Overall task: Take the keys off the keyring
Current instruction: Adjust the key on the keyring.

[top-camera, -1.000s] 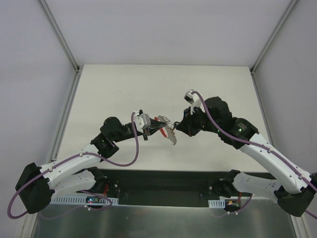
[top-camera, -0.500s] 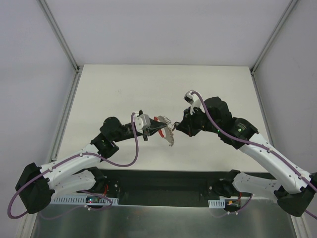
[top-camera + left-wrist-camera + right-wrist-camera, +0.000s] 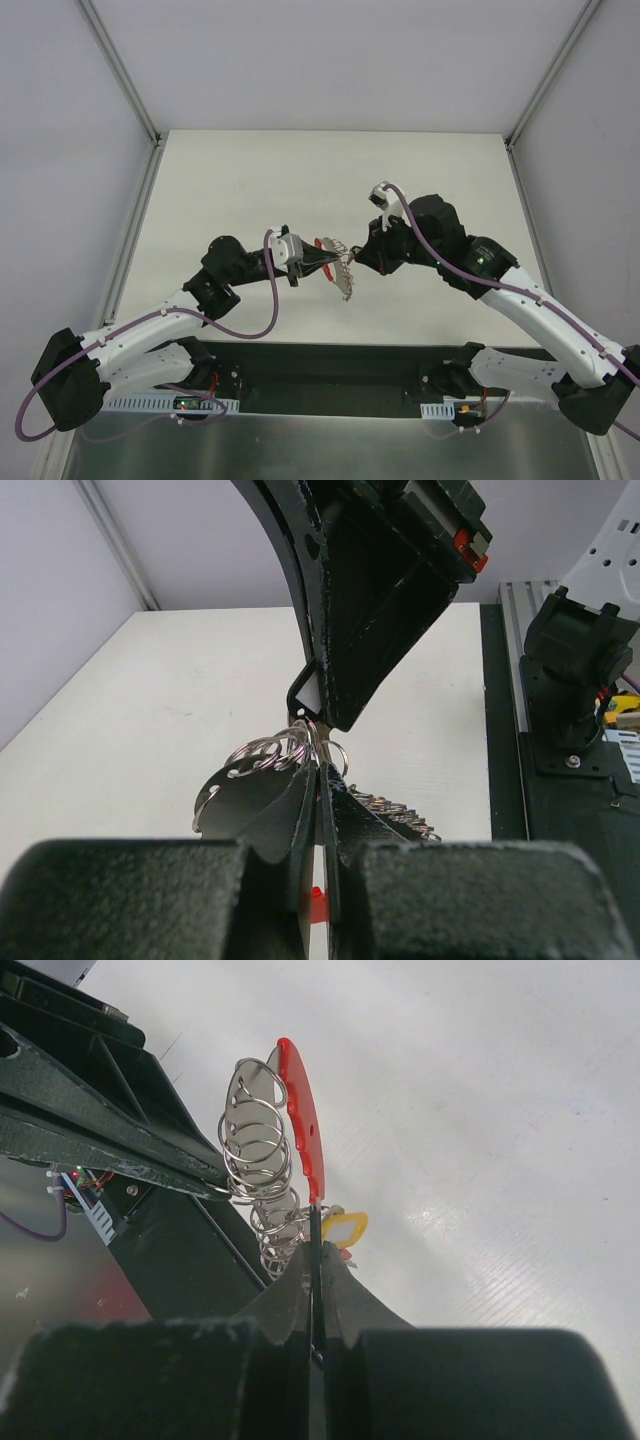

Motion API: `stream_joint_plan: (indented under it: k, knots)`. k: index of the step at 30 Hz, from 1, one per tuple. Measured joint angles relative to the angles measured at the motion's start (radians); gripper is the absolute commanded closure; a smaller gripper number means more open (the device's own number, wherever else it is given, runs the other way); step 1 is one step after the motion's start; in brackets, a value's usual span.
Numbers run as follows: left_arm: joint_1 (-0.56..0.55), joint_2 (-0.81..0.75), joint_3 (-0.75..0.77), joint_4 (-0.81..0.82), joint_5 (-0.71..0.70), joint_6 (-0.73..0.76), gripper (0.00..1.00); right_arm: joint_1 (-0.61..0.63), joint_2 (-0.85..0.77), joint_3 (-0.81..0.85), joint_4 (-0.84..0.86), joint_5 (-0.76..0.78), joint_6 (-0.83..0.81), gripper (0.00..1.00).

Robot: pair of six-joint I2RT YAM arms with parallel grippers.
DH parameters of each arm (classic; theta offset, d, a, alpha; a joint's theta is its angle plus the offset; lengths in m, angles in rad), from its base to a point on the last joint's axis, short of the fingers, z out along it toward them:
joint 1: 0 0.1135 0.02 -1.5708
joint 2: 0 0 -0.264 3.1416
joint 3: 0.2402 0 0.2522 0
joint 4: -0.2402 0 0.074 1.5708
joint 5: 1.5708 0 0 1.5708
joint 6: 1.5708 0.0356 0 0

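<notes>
Top external: left claw (image 3: 325, 262), right claw (image 3: 353, 257) pinch keyring (image 3: 336, 248).

The left gripper (image 3: 320, 263) and the right gripper (image 3: 354, 256) meet tip to tip above the middle of the table (image 3: 220, 180), the left one coming in from the left and the right one from the right. The keyring (image 3: 327, 244) sits between their tips, touched by both. A flat grey piece with a red edge and a row of small wire rings reaches to both the far and the near side of the tips.
</notes>
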Motion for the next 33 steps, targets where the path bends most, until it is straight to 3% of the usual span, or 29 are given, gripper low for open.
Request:
stream_joint_plan:
  k: [33]
  knots:
    - [0.026, -0.002, -0.067, 0.17, 0.06, -0.095, 1.0, -0.006, 0.003, 0.0, 0.002, -0.015, 0.0, 0.99]
